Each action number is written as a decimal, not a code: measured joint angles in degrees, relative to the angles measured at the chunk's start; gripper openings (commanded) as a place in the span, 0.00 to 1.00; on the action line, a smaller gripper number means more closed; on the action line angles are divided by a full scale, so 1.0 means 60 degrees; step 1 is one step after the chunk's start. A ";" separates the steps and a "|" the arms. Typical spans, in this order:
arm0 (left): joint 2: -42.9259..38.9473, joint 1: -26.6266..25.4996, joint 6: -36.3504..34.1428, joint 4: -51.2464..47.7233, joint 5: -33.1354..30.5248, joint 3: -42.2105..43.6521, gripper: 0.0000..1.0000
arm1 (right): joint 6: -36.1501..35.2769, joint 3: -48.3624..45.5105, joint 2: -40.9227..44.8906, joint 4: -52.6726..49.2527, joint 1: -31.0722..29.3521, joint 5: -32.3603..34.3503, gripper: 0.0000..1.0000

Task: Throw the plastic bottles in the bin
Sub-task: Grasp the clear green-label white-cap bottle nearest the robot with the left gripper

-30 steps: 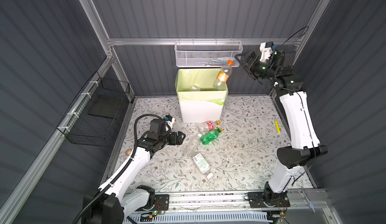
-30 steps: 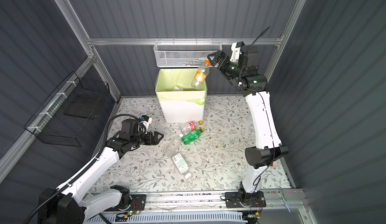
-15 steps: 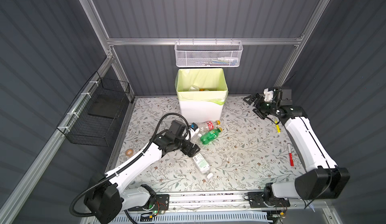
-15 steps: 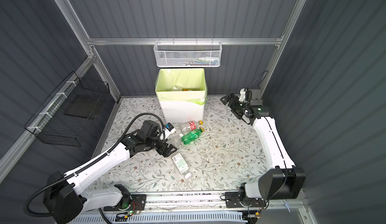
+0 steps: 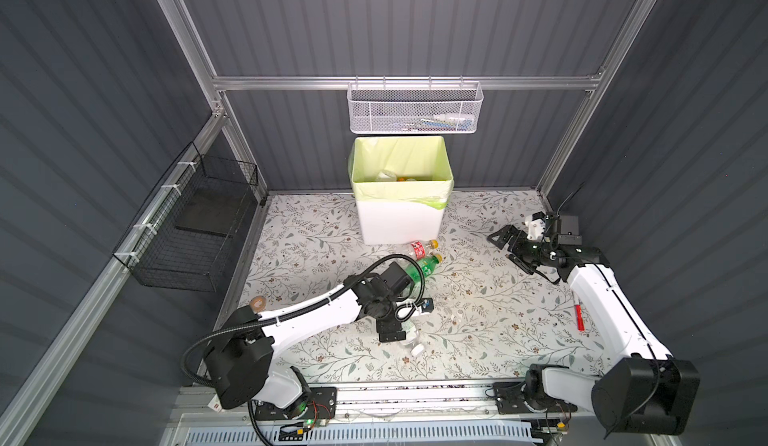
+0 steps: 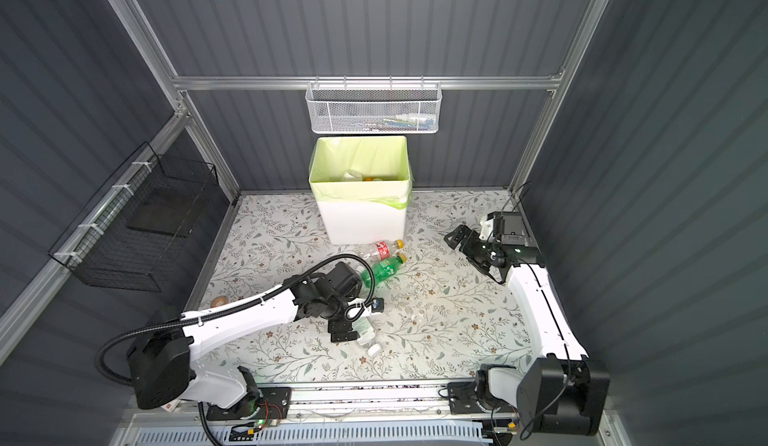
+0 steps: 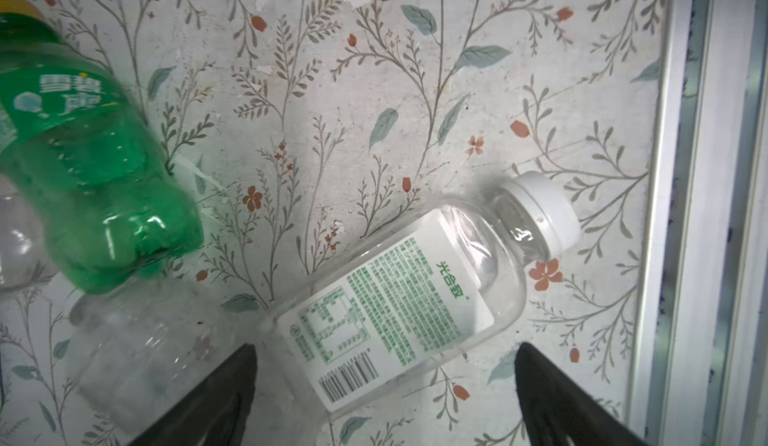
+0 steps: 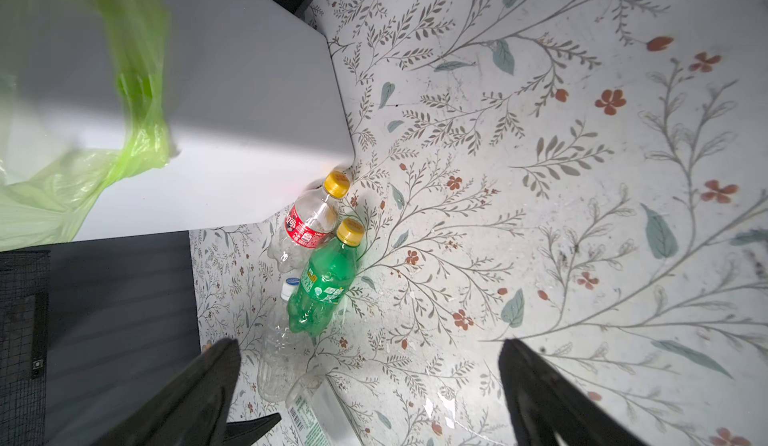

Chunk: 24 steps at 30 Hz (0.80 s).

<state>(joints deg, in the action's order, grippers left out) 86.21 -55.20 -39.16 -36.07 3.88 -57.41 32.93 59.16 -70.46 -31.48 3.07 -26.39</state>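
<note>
The white bin (image 5: 399, 219) with its yellow-green bag stands at the back, with bottles lying inside. On the floor in front lie a clear red-labelled bottle (image 5: 419, 249), a green bottle (image 5: 426, 267) and a clear white-capped bottle (image 7: 415, 290) with a white label. A plain clear bottle (image 7: 137, 352) lies beside the green one. My left gripper (image 7: 384, 352) is open, its jaws straddling the base end of the white-labelled bottle (image 5: 410, 333) without closing on it. My right gripper (image 5: 506, 249) hangs open and empty, low at the right, facing the bottles (image 8: 320, 286).
A white mesh basket (image 5: 415, 109) hangs on the back rail above the bin. A black wire basket (image 5: 195, 223) hangs on the left wall. A small red stick (image 5: 577, 317) lies by the right arm, and a tan ring (image 5: 258, 303) at the left edge. The metal front rail (image 7: 706, 215) runs close to the white cap.
The orange-capped bottle dropped into the bin and my right arm came down from above it to the right of the floor. My left arm swung right over the bottles and its jaws widened.
</note>
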 measured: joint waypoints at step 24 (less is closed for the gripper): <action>0.2135 -0.0357 -0.2255 0.0055 -0.0477 -0.0550 0.88 | -0.0047 -0.0943 -0.0430 0.1253 0.0605 -0.0860 0.99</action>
<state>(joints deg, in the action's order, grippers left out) 99.02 -57.34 -52.69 -35.75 1.02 -60.71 32.64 53.49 -73.03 -23.97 6.70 -31.55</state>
